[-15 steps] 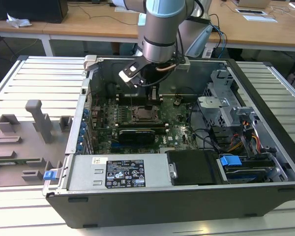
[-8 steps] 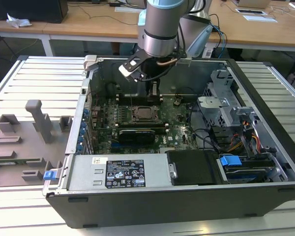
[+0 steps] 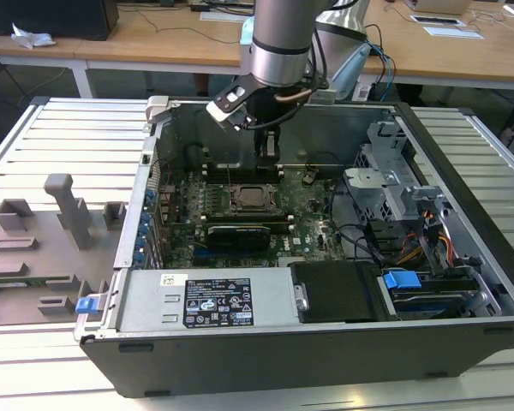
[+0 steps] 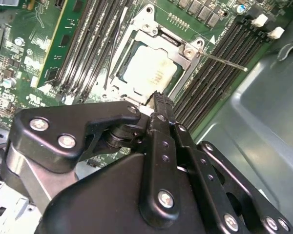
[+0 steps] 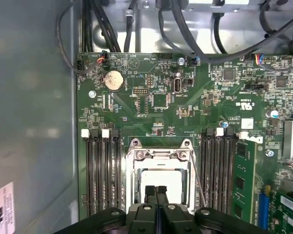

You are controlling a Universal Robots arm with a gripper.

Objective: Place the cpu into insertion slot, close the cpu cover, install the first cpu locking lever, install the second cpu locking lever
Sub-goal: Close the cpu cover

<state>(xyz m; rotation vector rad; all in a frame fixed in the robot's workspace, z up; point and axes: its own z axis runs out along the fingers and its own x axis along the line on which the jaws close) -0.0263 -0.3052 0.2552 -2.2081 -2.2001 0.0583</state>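
The cpu (image 4: 149, 73) (image 5: 162, 179) lies flat in the insertion slot (image 3: 253, 199) on the green motherboard (image 5: 151, 105). The silver cpu cover (image 4: 181, 54) (image 5: 133, 180) lies down around the chip's edges. A thin wire locking lever (image 4: 222, 61) (image 5: 199, 183) juts out beside the socket, over the memory slots. My gripper (image 3: 268, 147) (image 5: 155, 191) hangs just above the socket's edge, its black fingers (image 4: 160, 105) pressed together and holding nothing.
Black memory slots (image 5: 101, 170) flank the socket on both sides. A long black card (image 3: 237, 233) sits in front of it. The case's grey walls (image 3: 325, 116), a drive cage (image 3: 394, 184), cables (image 3: 360, 235) and a power supply (image 3: 210, 300) hem in the board.
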